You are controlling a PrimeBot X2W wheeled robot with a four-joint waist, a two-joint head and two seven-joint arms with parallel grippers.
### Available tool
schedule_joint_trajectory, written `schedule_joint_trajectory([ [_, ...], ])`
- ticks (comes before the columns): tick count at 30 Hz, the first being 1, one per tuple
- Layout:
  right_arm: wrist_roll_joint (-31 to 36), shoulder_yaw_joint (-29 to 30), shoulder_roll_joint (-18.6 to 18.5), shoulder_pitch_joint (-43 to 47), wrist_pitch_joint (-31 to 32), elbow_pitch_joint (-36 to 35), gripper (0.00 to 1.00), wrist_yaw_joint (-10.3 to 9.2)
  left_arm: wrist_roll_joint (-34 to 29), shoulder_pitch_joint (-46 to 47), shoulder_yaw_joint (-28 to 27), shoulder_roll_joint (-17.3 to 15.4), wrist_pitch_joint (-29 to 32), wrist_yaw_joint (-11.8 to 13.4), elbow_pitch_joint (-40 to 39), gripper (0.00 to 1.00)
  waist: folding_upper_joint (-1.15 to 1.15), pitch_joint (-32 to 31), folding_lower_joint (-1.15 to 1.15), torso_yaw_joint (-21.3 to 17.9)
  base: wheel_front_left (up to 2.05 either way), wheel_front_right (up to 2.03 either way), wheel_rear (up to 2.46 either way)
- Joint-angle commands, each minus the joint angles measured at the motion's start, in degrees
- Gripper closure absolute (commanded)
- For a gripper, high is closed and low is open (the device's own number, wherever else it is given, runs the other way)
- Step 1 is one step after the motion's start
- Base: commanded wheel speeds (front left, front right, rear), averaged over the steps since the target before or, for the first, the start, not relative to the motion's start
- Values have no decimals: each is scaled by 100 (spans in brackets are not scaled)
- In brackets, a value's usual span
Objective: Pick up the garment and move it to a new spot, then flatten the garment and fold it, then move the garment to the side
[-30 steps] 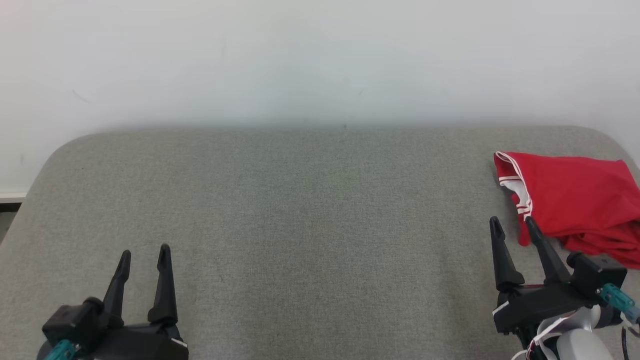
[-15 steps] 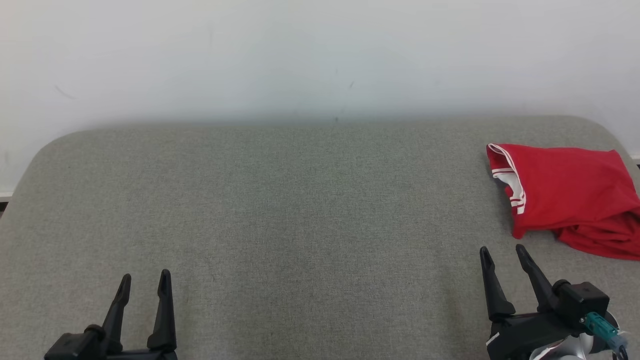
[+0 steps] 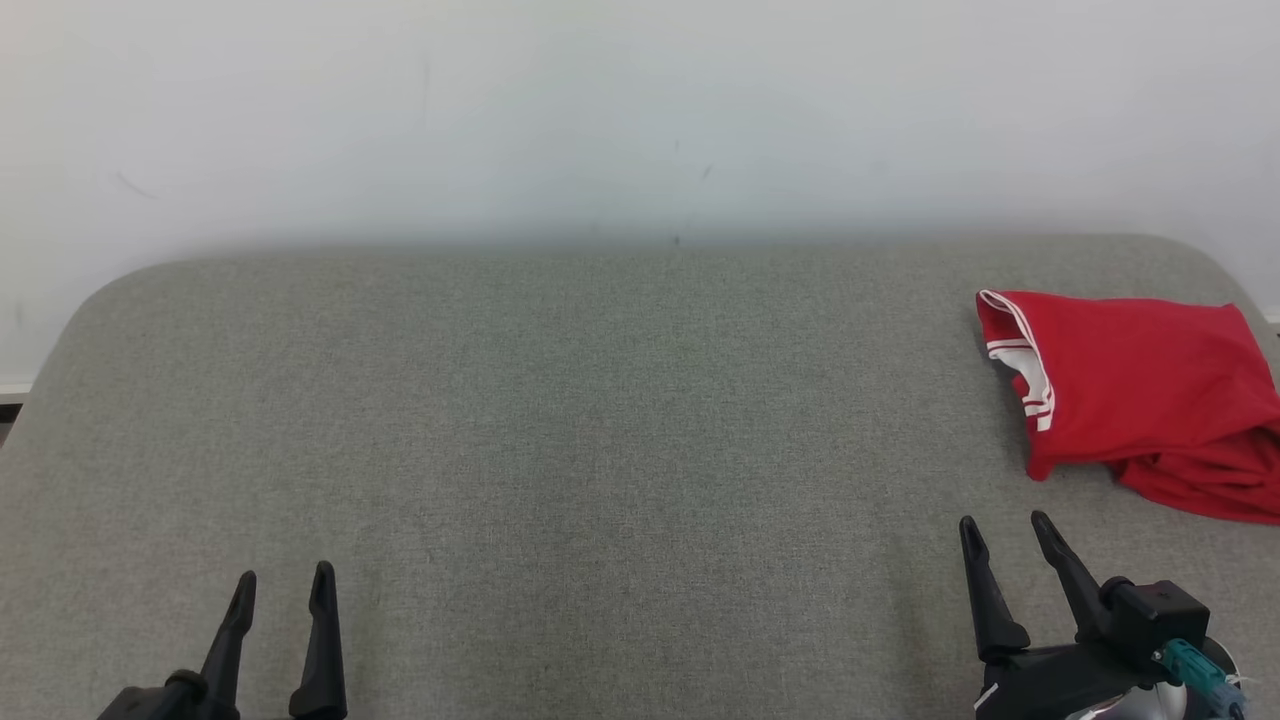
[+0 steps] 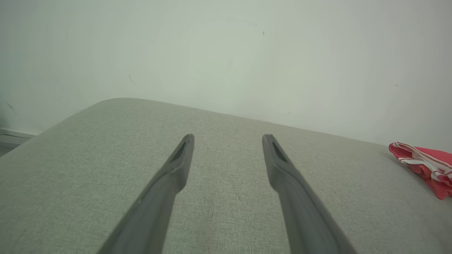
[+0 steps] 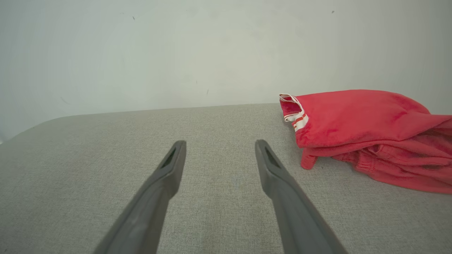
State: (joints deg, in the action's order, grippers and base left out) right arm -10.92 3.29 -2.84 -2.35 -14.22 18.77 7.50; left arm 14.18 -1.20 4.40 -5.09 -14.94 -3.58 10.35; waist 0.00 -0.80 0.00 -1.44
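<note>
The garment [image 3: 1140,390] is red cloth with white striped trim, lying folded over itself at the far right of the grey padded table [image 3: 600,420]. It also shows in the right wrist view as the garment [image 5: 356,130] and at the right edge of the left wrist view as the garment [image 4: 425,164]. My right gripper [image 3: 1003,525] stands open just short of it, apart from the cloth, with nothing between its fingers. At the lower left my left gripper [image 3: 283,580] is open and empty, far from the garment.
A plain white wall [image 3: 640,110] rises right behind the table's rounded back edge. The grey table surface stretches wide between the two grippers. The garment reaches the table's right side.
Both grippers have drawn back toward the lower edge of the head view; the right one now sits clear of the garment's near corner. The head camera shifted a little. The garment lies as before.
</note>
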Motion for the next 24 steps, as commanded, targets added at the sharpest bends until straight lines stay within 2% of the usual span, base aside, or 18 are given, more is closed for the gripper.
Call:
schedule_joint_trajectory([
  [1, -74, 8, -17, 28, -49, -7, 0, -4, -100, -69, -44, 12, -35, -51, 51, 0, 0, -7, 0, -1, 0, 0, 0],
  [10, -180, -14, -17, 18, -61, 30, 0, -4, -167, -52, -134, 95, -35, -181, 155, 0, 0, 11, 0, 1, 0, 0, 0],
  [24, -164, -25, -17, 14, -78, 39, 0, -4, -263, 14, -231, 157, -35, -254, 279, 0, 0, 60, 0, 6, 0, 0, 0],
])
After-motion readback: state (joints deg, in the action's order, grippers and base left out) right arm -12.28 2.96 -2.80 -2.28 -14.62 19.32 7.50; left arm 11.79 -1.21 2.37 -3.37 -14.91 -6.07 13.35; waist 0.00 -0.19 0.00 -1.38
